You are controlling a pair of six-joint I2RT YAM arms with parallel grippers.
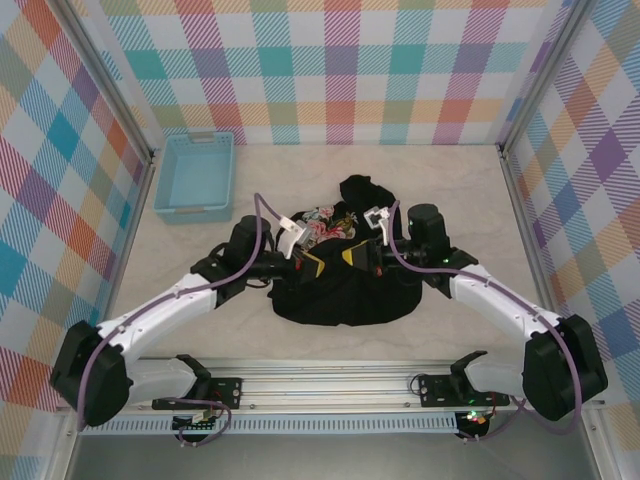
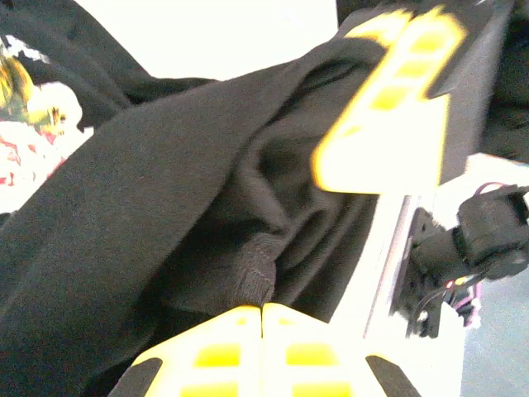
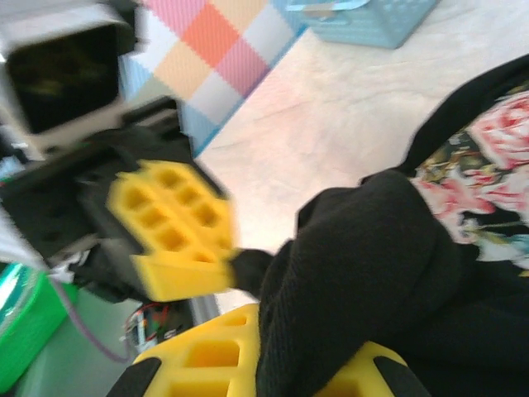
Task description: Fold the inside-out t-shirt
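The blue basket (image 1: 193, 212) sits apart from the shirt (image 1: 345, 297). The left gripper (image 1: 317, 264) and right gripper (image 1: 352, 257) both pinch the shirt.

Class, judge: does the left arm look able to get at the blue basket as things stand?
Probably not at once: the left pincer is shut on the black t-shirt. After letting go, likely yes: the basket sits on its side, with bare table between them.
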